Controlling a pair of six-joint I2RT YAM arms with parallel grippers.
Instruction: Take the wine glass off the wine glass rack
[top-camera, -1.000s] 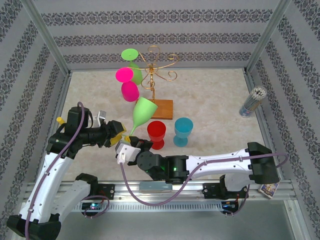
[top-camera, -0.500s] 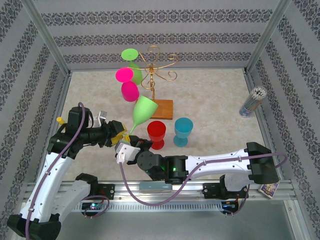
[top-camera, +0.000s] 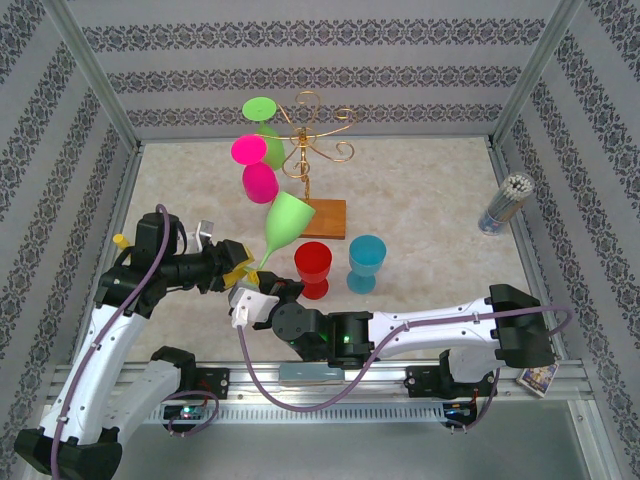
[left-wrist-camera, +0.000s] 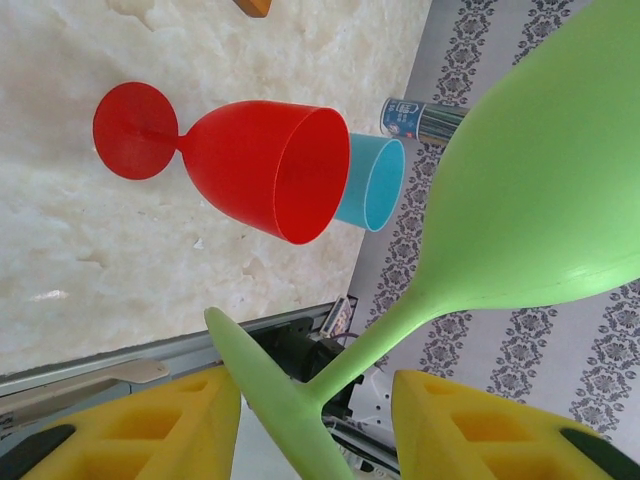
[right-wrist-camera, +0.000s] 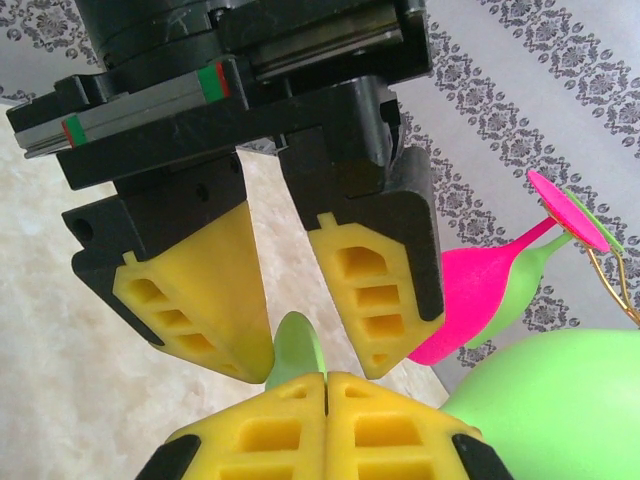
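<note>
**Green glass off the rack, held high between two grippers**

The light green wine glass hangs tilted above the near-left part of the desk. Its bowl leans far and right toward the wooden base of the wine glass rack, without touching the gold wire. A pink glass and a second green glass hang on the rack's left side.

The top view blurs the grip; the wrist views settle it. In the left wrist view, the left gripper has its yellow pads apart on either side of the foot and stem. A clear gap shows on one side. In the right wrist view, the right gripper has its pads pressed together. The foot's rim rises right at their seam and seems pinched there, though the contact itself is hidden.

Just right of the held glass, a red glass and a blue glass stand upright, close together. A printed tube of sticks stands at the desk's right edge, and a small card lies on the near rail. The print on both is too small to read.

The desk between the blue glass and the tube is bare, as is the far-right corner.
</note>
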